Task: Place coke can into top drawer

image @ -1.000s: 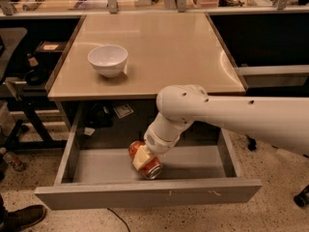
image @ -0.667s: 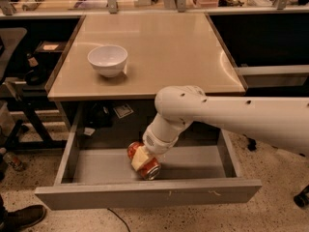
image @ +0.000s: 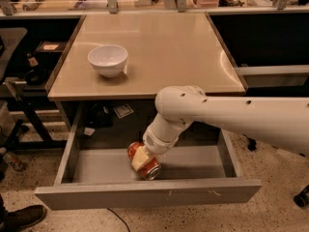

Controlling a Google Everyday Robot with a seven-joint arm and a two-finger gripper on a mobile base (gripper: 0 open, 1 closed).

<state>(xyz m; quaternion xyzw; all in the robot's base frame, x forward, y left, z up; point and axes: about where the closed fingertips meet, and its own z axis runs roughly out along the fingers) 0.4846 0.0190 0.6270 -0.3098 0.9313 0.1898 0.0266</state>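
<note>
Closest up is the wide grey metal top drawer (image: 145, 195), pulled out with its flat front panel facing us. The small red-orange coke can (image: 150, 168) sits tilted inside it, low over the grey floor near the middle. The gripper (image: 141, 159) is opening at the can. The chunky white arm (image: 231, 115) reaches in from the right. Behind, a white round bowl (image: 108, 59) sits on the beige worktop (image: 169, 47).

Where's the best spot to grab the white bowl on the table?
Likely its thin rim, from straight above: the white bowl sits upright, mouth open, and looks too wide to span. The gripper is down in the top drawer, opening at the coke can.
</note>
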